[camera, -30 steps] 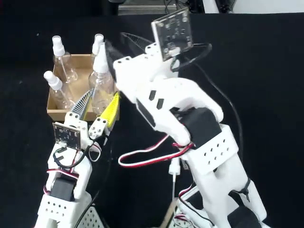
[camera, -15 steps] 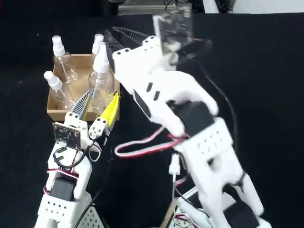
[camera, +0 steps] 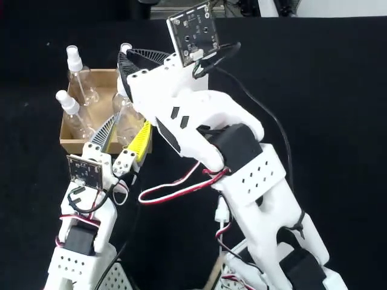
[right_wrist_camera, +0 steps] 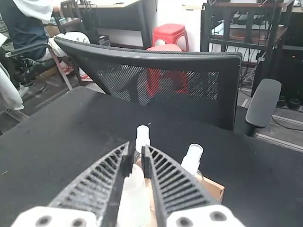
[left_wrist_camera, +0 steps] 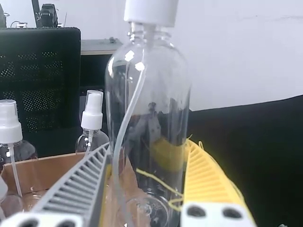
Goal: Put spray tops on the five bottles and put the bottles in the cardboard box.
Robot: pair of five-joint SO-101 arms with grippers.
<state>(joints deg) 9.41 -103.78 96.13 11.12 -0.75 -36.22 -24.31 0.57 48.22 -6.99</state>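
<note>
A clear bottle [camera: 125, 110] stands upright at the near right corner of the cardboard box [camera: 72, 145]. My left gripper [camera: 130, 128] is shut on its body, with the grey finger [left_wrist_camera: 75, 189] and the yellow finger [left_wrist_camera: 208, 184] on either side of the bottle [left_wrist_camera: 149, 94]. From above, my right gripper [camera: 132, 65] covers the bottle's top. In the right wrist view the right gripper [right_wrist_camera: 135, 163] is closed above the white spray top [right_wrist_camera: 132, 196]. Other capped bottles [camera: 81, 78] [camera: 71, 118] stand in the box.
The box sits at the table's far left on black cloth. The right arm's white body [camera: 199, 127] spans the middle of the table to the right of the left arm. Two more spray tops [right_wrist_camera: 142, 135] [right_wrist_camera: 193, 158] rise beyond the right fingers.
The right arm has swung left and its gripper has come over the held bottle's spray top, which now hides it. The left arm and its bottle have stayed put.
</note>
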